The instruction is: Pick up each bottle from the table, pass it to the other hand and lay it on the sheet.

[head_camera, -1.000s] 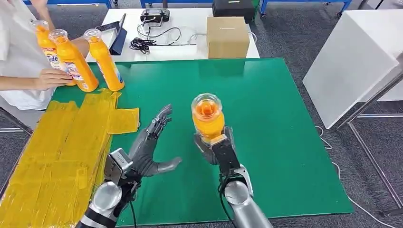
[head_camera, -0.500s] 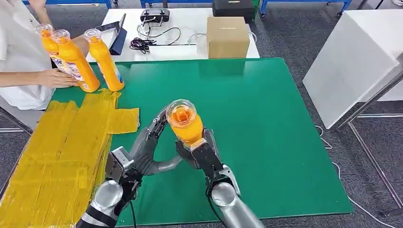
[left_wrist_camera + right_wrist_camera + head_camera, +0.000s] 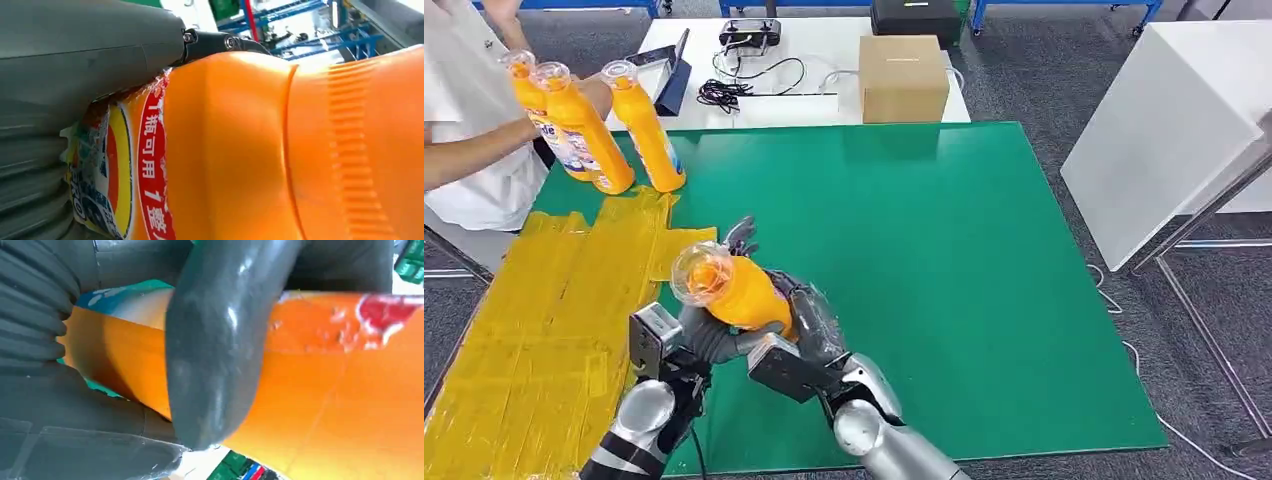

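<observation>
— two hands meet on one orange bottle [image 3: 729, 290] high over the green table [image 3: 984, 260], at the edge of the yellow sheet [image 3: 544, 310]. who has it?
— the right hand [image 3: 799, 335] plainly does: in the right wrist view its thick thumb [image 3: 215, 355] wraps across the bottle's body, fingers closed round it. the bottle is tilted, clear cap end toward the sheet.
— and the left hand [image 3: 709, 335]?
— pressed against the bottle from the sheet side, thumb under it, fingertips [image 3: 742, 232] showing just past it. its wrist view has the label right against the palm; whether the fingers have closed into a grip, i cannot tell.
— farther back?
— three more orange bottles [image 3: 649, 130] stand upright at the far corner of the sheet, a person's arm [image 3: 474, 155] reaching toward them. beyond the green table, a cardboard box [image 3: 904, 75] and black cables [image 3: 724, 92] on a white table.
</observation>
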